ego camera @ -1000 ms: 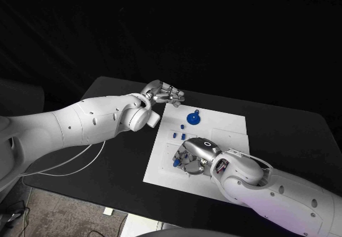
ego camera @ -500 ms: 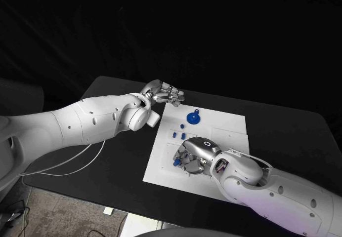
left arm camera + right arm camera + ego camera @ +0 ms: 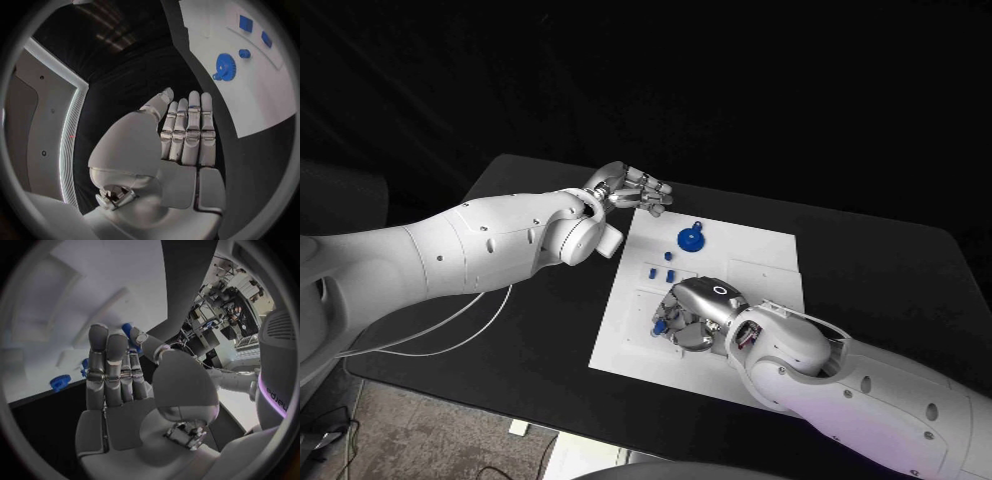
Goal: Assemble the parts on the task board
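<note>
A white task board lies flat in the middle of the black table, a pale rectangular plate with shallow recessed outlines moulded into its face. Near its far end rests a round blue gear with a toothed rim and a small blue tab at its edge; closer in, a few small blue blocks stand in a loose cluster.

The robot's left hand hovers at the board's far left corner, off the plate and over the dark table, its fingers straight, laid side by side and holding nothing.

The right hand is lowered over the near half of the board, palm down. Its fingers lie close together, with a small blue part showing at the tips by the thumb; whether that piece is pinched or merely touched cannot be told.
</note>
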Controlling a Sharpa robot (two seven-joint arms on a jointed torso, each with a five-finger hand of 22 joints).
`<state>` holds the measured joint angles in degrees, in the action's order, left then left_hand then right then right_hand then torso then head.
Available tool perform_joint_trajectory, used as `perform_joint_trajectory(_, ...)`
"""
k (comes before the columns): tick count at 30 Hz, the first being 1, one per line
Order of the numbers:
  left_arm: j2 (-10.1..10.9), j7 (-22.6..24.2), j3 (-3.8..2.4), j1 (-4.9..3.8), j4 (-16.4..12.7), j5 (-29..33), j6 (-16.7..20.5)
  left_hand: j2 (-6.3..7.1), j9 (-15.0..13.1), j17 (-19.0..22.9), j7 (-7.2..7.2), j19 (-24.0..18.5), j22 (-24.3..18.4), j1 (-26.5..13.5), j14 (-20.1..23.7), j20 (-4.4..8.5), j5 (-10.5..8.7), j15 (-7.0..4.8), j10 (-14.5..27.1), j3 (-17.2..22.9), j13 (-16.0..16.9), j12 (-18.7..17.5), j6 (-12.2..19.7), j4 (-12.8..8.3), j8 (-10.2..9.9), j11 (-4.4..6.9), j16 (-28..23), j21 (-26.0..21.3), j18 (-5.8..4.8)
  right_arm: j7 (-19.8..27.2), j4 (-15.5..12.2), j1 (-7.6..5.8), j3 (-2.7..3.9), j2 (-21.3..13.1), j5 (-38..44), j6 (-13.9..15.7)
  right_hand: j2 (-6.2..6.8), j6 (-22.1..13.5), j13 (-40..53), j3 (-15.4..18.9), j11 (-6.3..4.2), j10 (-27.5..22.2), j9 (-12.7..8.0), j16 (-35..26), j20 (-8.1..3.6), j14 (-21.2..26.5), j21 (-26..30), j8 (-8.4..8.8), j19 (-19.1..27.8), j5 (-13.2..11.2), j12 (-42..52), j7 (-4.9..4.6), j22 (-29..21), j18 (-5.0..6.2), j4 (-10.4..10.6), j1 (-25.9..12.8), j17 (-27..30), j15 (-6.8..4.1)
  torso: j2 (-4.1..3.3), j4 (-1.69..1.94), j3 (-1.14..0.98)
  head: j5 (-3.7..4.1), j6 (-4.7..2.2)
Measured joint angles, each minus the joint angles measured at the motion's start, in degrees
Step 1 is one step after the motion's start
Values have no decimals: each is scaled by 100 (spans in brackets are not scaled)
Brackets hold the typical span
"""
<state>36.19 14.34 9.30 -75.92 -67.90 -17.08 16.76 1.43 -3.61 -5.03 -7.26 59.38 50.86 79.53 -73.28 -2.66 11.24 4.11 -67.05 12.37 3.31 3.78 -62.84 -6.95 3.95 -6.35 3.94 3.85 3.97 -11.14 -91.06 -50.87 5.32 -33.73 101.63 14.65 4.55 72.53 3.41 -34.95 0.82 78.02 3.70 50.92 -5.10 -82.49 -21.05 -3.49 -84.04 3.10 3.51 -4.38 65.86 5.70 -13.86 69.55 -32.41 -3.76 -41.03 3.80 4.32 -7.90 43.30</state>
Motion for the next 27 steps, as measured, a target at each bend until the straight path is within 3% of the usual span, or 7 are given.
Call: perform_joint_trajectory(27, 3, -15, 0, 0, -4, -1, -15, 0, 0, 0, 0, 0, -26, 0, 0, 0, 0, 0, 0, -15, 0, 0, 0, 15, 0, 0, 0, 0, 0, -43, -15, 0, 0, 50, 17, 1, 7, 33, 0, 15, 0, 0, 1, 0, 0, 0, 0, 14, 0, -5, 0, 0, -2, -1, -15, -27, -7, 0, -1, 3, 1, -19, 30)
